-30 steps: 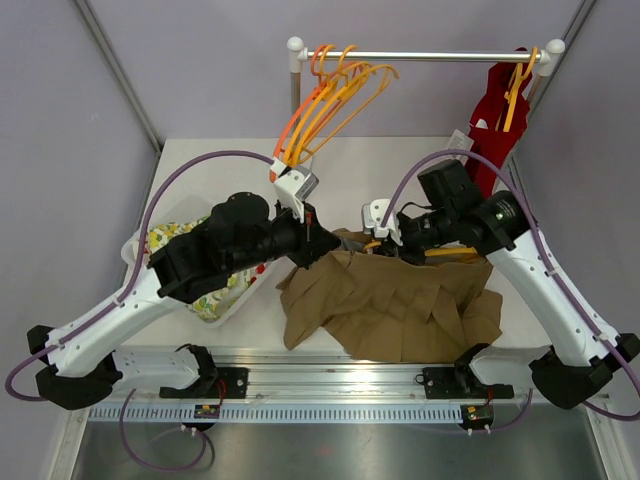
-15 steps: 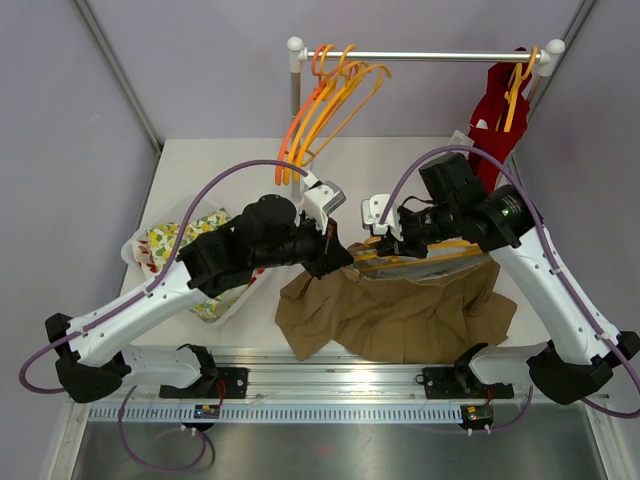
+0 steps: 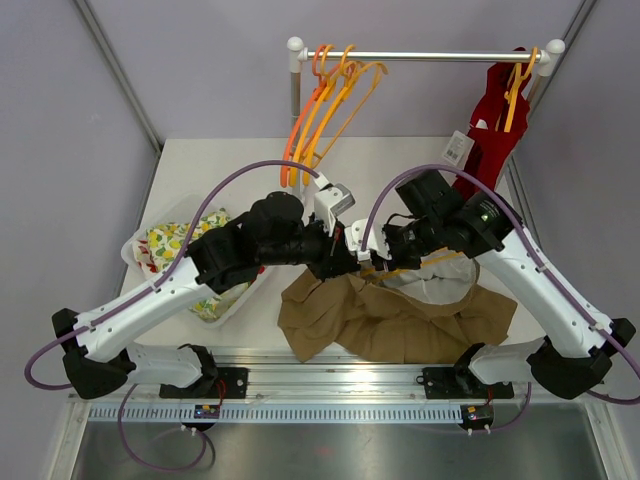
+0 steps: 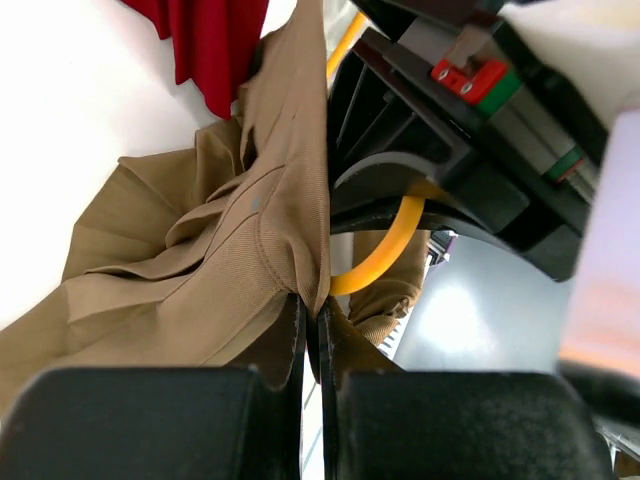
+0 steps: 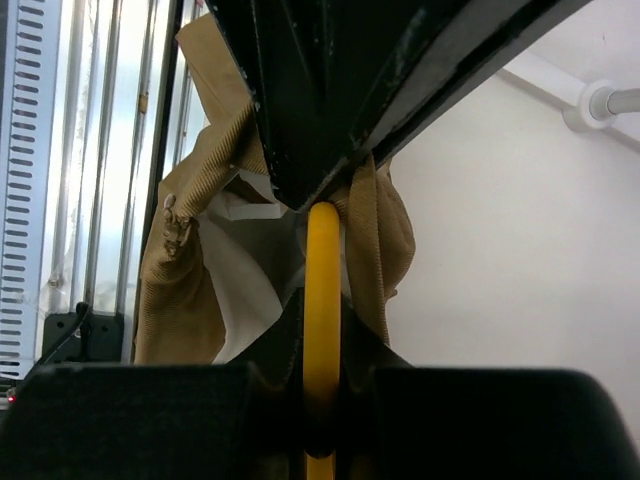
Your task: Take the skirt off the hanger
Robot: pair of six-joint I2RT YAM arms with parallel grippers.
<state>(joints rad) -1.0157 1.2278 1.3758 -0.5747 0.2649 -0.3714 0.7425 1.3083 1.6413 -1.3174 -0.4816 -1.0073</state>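
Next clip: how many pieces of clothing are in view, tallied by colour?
Brown skirt: 1
Red garment, hanging: 1
Floral cloth in the bin: 1, as far as can be seen
Total: 3

Left arm (image 3: 150, 300) and right arm (image 3: 548, 292) — white links, black joints, looping purple cables (image 3: 250, 165); left gripper (image 4: 312, 330) black.
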